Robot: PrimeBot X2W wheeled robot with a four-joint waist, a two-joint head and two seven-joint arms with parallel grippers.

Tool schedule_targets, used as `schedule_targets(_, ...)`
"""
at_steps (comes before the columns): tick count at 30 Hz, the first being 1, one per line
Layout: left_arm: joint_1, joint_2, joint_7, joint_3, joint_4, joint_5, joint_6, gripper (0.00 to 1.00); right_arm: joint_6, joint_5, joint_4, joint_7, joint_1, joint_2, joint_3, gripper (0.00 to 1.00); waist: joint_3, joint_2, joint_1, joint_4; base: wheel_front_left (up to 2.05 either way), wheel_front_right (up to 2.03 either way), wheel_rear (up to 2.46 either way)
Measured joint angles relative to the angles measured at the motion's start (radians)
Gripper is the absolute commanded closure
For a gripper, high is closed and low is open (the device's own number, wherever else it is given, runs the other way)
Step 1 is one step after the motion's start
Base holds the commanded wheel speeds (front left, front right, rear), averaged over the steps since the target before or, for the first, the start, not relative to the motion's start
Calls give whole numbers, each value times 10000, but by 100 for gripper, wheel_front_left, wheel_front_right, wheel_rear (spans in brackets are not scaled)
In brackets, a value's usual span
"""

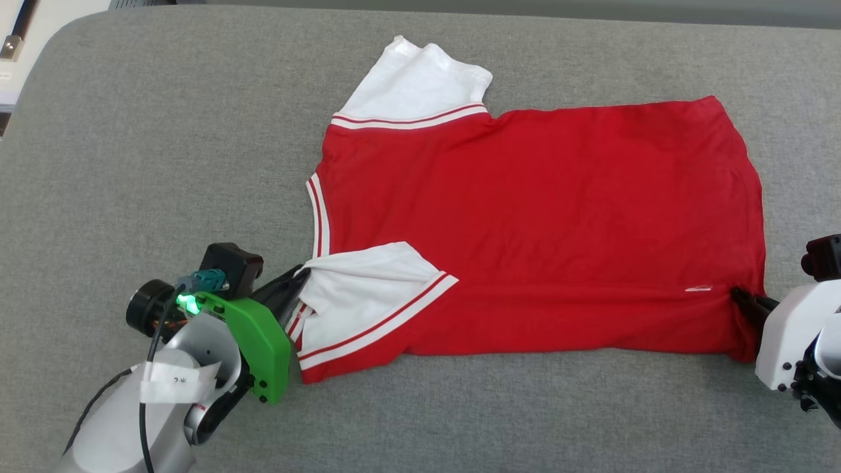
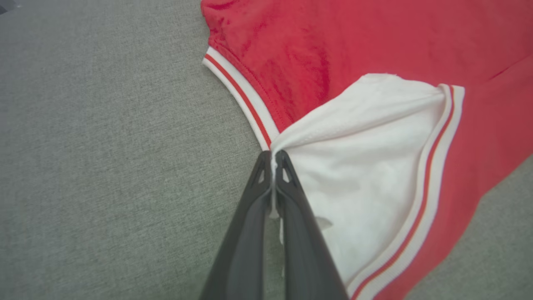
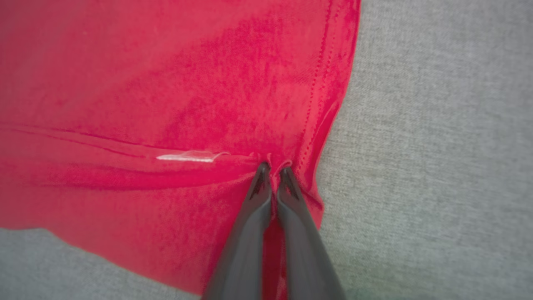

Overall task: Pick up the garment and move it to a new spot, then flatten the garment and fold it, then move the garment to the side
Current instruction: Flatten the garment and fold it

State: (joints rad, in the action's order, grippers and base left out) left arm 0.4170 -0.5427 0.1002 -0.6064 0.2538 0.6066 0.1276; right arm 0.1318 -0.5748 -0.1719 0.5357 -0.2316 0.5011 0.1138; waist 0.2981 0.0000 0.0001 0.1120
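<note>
The red jersey T-shirt [image 1: 539,217] was found laid out mostly flat across the middle of the counter [image 1: 164,164], collar [image 1: 317,210] toward the robot's left and hem toward its right. Two white short sleeves were counted. The far sleeve [image 1: 417,82] was spread out away from the body, and the near sleeve [image 1: 368,289] was flopped in over the red. Red-and-white striped trim could be seen where both white sleeves meet the red and on the collar. A long crease was seen running along the near edge, with one small white tag [image 1: 698,288] sat right by it.

The left hand [image 1: 299,279] was pinched tight on the fabric right where the near sleeve meets the collar. The right hand [image 1: 739,295] was clamped on the near hem corner.

The counter was covered in grey woven fabric, with a rounded far-left corner. Past that corner, a pale surface with a dark object [image 1: 16,29] was glimpsed.

Tally: one jersey, two sleeves, two hands, one tag.
</note>
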Motion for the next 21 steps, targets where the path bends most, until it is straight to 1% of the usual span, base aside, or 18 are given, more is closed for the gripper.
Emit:
schedule_targets(2, 5, 142, -107, -90, 265, 17, 2, 100, 0, 0, -123, -119, -15, 13, 113, 100, -76, 0, 0, 14, 0, 0, 0)
schedule_targets(3, 5, 174, -165, -109, 341, 19, 2, 75, 0, 2, -153, -182, -17, 21, 159, 80, -113, 0, 0, 19, 0, 0, 0)
schedule_targets(4, 10, 215, -253, -123, 437, 17, 2, 39, 0, 8, -199, -280, -17, 29, 192, 53, -167, 0, 0, 26, 0, 0, 0)
schedule_targets(5, 19, 261, -382, -127, 546, 8, -2, 0, 0, 27, -268, -385, -17, 23, 201, 0, -229, 0, 0, 30, 0, 0, 0)
schedule_targets(8, 18, 456, -665, -84, 706, 23, -109, 0, 0, 73, -399, -604, -15, -4, 311, 0, -442, 0, 0, 36, 0, 0, 0)
schedule_targets(11, -15, 579, -984, 40, 780, 107, -316, 0, 0, 77, -439, -880, 7, -58, 374, 0, -712, 0, 0, 31, 0, 0, 0)
schedule_targets(14, -208, 727, -1308, 322, 619, 412, -581, 0, 0, 104, -393, -1112, 74, -107, 362, 0, -1018, 0, 0, 18, 0, 0, 0)
schedule_targets(18, -837, 840, -1716, 721, -15, 846, -984, 0, 0, 305, -71, -1254, 490, -199, 290, 0, -1455, 0, 0, 10, 0, 0, 0)
schedule_targets(21, -1454, 842, -1739, 940, -602, 1095, -1453, 0, 0, 520, 280, -1166, 890, -284, 222, 0, -1737, 0, 0, -11, 0, 0, 0)
